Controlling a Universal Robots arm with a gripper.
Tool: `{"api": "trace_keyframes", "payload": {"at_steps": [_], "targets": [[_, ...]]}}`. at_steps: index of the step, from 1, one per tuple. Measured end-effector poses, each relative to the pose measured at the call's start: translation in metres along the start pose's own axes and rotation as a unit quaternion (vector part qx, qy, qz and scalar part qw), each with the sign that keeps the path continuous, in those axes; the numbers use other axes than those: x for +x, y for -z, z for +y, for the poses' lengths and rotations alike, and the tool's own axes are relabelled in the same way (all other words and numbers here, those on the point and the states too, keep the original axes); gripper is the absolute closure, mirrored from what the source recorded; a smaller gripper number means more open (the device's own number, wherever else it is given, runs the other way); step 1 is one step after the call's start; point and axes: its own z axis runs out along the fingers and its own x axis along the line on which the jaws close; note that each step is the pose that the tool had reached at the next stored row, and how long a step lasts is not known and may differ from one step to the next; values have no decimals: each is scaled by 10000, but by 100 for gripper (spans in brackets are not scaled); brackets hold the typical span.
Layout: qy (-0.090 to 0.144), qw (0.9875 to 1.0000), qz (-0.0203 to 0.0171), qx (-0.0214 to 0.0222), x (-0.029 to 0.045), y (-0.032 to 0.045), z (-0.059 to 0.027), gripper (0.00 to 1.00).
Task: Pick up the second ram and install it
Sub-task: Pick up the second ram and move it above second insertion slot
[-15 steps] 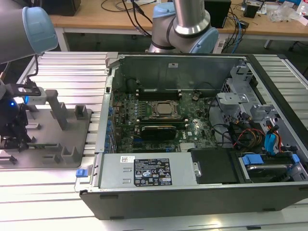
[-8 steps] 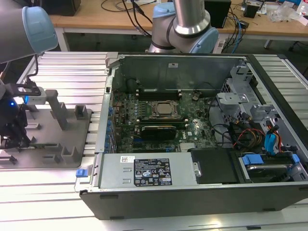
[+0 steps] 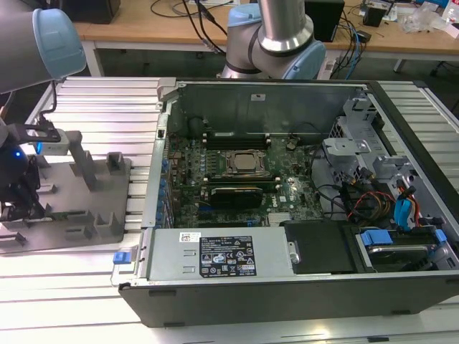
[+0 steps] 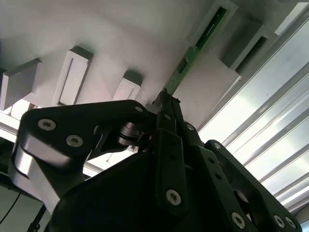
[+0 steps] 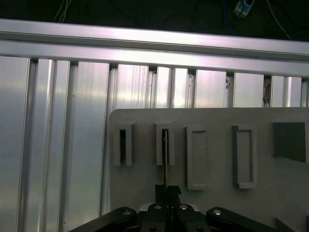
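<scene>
The slatted counter (image 3: 93,107) carries the open case (image 3: 287,294) and, well apart toward the exterior view's left, the grey holder (image 3: 86,215). That gap is the first worry: I'd judge a long carry with so thin a part leaves room for it to shift in the grip or clip the case wall. The exterior view lays out that whole route, with the motherboard (image 3: 237,172) inside the case, but the arm's end at the holder is just a dark mass there. Both wrist views bring the grip close. The fingers (image 4: 170,145) look clenched on the ram (image 4: 195,48), which stands on edge in one of the holder's slots. The second wrist view shows its green face running away from the fingertips, so the pinch seems to sit near one end. A lift that isn't straight could bind it in the slot or twist it. The first wrist view shows the ram (image 5: 164,150) edge-on, in line with the fingers.
</scene>
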Motion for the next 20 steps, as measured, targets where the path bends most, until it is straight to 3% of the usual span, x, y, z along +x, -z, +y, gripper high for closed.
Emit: {"api": "trace_keyframes", "payload": {"at_steps": [1,4,20], "targets": [[0,10000,0,0,0,0,0,91],[-425,9991,-11,5,0,-9,0,91],[-421,9991,-12,7,0,4,0,91]]}}
